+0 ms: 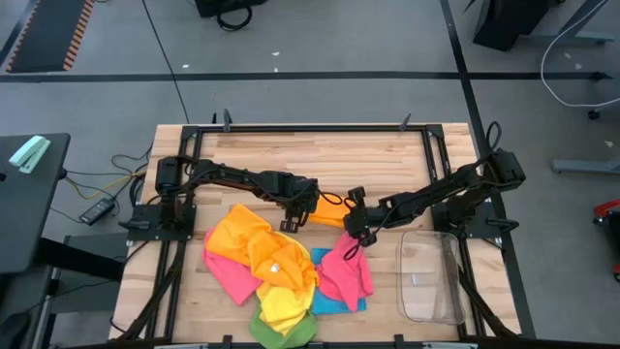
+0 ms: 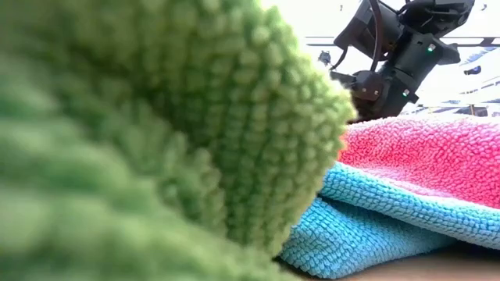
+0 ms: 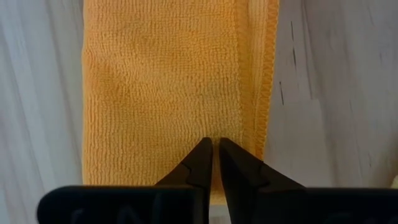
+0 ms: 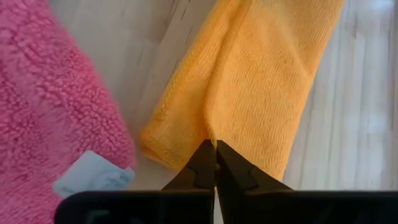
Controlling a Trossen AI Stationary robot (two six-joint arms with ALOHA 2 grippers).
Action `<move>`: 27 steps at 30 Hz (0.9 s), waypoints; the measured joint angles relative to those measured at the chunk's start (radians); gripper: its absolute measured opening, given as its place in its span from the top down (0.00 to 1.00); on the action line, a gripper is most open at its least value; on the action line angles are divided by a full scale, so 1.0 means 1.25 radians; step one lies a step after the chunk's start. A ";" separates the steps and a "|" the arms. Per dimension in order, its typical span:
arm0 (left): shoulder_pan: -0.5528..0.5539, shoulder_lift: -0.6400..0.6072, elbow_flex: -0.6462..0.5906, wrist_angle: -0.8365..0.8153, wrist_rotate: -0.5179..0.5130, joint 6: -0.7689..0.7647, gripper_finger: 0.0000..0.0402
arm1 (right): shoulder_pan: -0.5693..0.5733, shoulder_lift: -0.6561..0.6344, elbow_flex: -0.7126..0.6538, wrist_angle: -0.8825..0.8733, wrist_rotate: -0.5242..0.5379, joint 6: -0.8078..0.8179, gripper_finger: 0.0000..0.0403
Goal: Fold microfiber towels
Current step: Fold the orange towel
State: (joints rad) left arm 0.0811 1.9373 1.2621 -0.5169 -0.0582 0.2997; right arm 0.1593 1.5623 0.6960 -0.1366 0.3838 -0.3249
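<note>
A folded orange towel lies flat on the wooden table, a little beyond the table's middle. My left gripper comes at it from the left and my right gripper from the right, each shut on one end. Nearer the front edge lies a loose heap of orange, yellow, pink and green towels. A pink towel lies on a blue one beside it. My left gripper pinches the orange towel at the middle of its short end, fingers slanting steeply down and lying along the strip. The towel stays flat on the table. How many layers are in the pinch does not show. My right gripper has its shut fingertips on the edge of the towel's upper layer, near the towel's other end, slanting down from the table's right. The towel lies flat on the wood. Whether cloth is between the tips or only under them I cannot tell.
A clear plastic bin stands at the front right. In the low view the green towel fills most of the picture, with blue and pink cloth behind it. Bare wood lies along the far side.
</note>
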 joint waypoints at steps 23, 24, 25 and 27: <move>0.007 0.000 0.000 -0.028 0.000 0.000 0.87 | 0.011 0.002 0.130 -0.164 -0.147 0.030 1.00; 0.008 0.000 0.000 -0.028 0.000 0.000 0.86 | 0.011 0.002 0.130 -0.160 -0.152 0.032 1.00; 0.008 0.000 0.000 -0.027 0.000 0.000 0.86 | 0.011 0.002 0.129 -0.152 -0.161 0.032 0.99; 0.008 0.000 0.000 -0.026 0.000 -0.002 0.85 | 0.011 0.010 0.116 -0.109 -0.177 0.031 0.98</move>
State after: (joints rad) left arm 0.0910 1.9373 1.2621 -0.5500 -0.0586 0.2970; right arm 0.1734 1.5751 0.8413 -0.2727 0.1632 -0.2867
